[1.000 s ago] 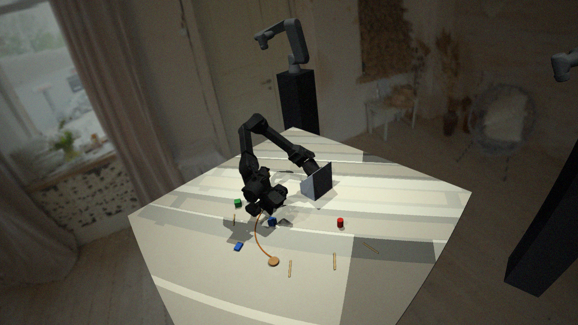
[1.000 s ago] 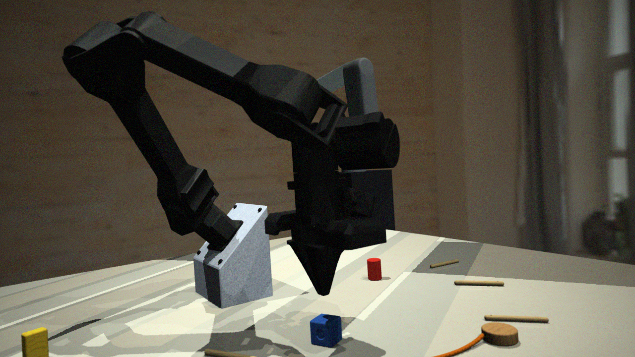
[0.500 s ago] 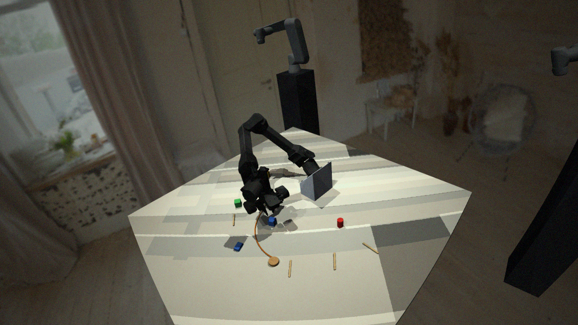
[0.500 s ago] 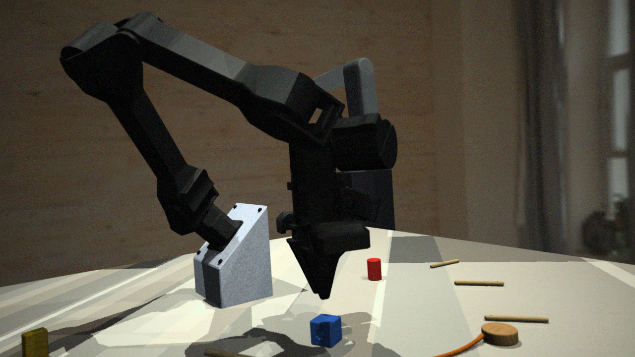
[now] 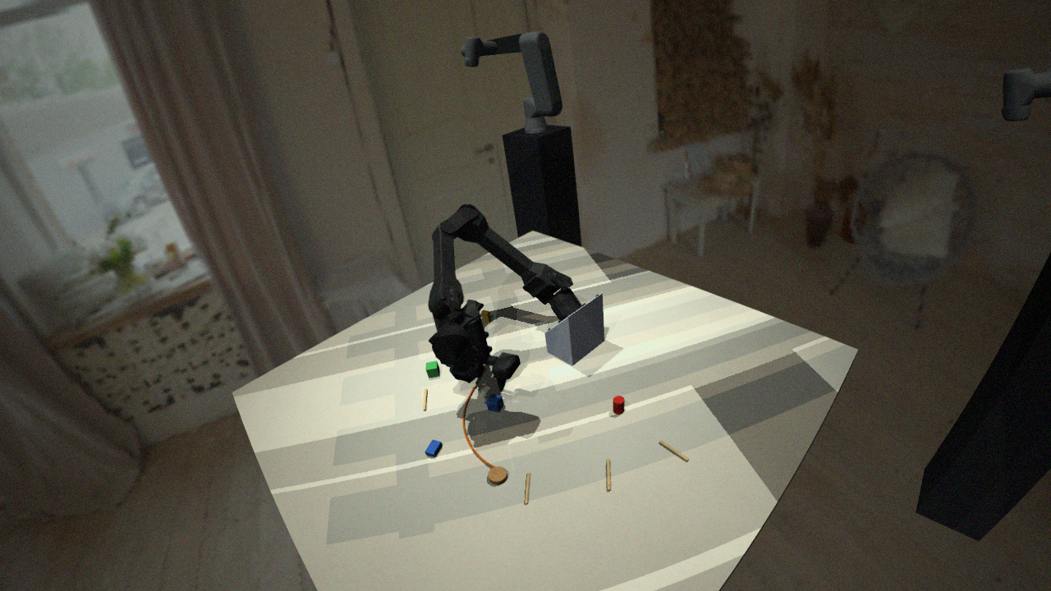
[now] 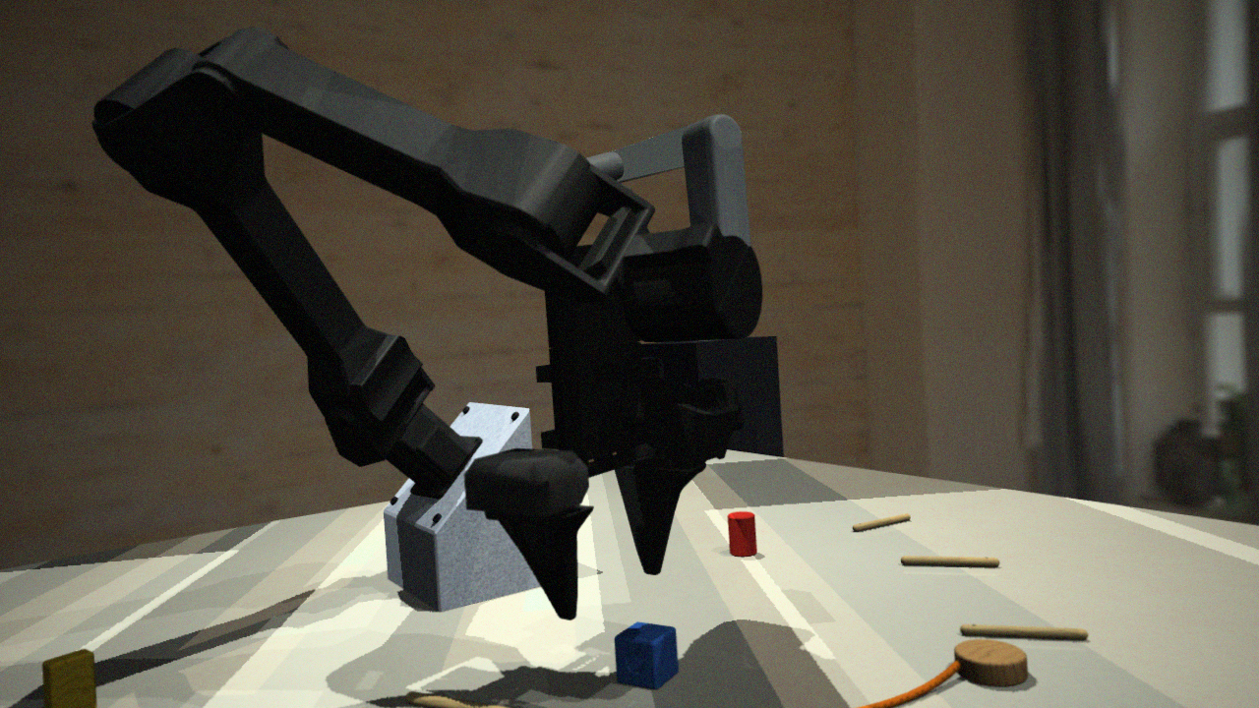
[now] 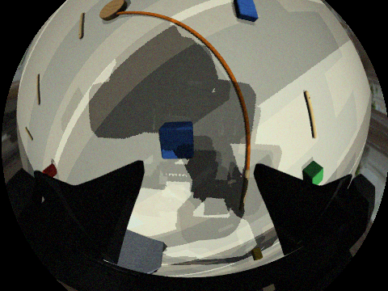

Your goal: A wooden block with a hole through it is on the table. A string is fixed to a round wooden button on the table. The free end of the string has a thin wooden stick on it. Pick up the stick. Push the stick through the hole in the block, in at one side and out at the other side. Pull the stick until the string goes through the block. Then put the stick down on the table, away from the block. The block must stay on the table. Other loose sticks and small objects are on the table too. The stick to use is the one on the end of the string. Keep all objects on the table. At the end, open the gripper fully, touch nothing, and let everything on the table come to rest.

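Note:
The dark blue block point(image 5: 494, 402) point(image 6: 646, 655) point(image 7: 176, 140) stands on the table; its hole cannot be made out. My gripper point(image 6: 609, 595) point(image 7: 201, 169) is wide open and empty above the table, close to the block. The orange string point(image 5: 463, 419) point(image 6: 915, 690) point(image 7: 234, 82) curves from the round wooden button point(image 5: 497, 474) point(image 6: 992, 662) point(image 7: 113, 9) past one side of the block. The stick point(image 6: 449, 702) point(image 7: 245, 194) on its free end lies on the table, partly in shadow, near the right finger in the wrist view. The arm hides it in the top view.
Loose sticks point(image 5: 526, 487) point(image 5: 608, 474) point(image 5: 673, 450) point(image 5: 424, 399) lie around. A red cylinder point(image 5: 617, 405) point(image 6: 742, 533), a green cube point(image 5: 432, 368) point(image 7: 313, 173), a flat blue piece point(image 5: 433, 447) point(image 7: 246, 10) and a yellow piece point(image 6: 69, 678) point(image 7: 257, 253) stand apart. The grey arm base point(image 6: 484, 555) is behind.

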Available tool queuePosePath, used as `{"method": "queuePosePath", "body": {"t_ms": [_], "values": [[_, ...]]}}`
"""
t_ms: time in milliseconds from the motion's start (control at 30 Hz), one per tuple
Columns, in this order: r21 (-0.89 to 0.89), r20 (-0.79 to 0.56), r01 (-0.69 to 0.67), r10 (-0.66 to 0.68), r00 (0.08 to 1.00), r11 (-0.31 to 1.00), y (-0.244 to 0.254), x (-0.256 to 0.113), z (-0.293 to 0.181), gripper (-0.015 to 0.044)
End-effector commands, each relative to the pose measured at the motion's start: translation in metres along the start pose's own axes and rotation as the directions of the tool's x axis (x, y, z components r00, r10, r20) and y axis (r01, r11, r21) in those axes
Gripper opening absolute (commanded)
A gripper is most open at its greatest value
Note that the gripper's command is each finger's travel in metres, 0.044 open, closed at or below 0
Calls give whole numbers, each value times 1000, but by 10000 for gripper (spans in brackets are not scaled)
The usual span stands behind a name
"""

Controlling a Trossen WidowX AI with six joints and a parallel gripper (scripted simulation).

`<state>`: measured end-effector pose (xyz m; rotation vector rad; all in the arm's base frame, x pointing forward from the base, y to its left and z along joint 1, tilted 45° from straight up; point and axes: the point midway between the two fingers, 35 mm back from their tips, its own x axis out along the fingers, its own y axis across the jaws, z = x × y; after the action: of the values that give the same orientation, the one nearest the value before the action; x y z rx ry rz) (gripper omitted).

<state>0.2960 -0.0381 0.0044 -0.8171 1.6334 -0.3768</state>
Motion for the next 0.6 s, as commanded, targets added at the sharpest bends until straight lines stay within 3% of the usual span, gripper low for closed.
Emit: {"method": "queuePosePath", "body": {"t_ms": [0, 300, 567], "values": [[794, 4, 3, -10, 1000, 608, -25, -3, -13, 440], [997, 4, -3, -12, 1000, 80, -38, -3, -20, 440], [911, 3, -9, -14, 1000, -413, -48, -3, -26, 440]]}}
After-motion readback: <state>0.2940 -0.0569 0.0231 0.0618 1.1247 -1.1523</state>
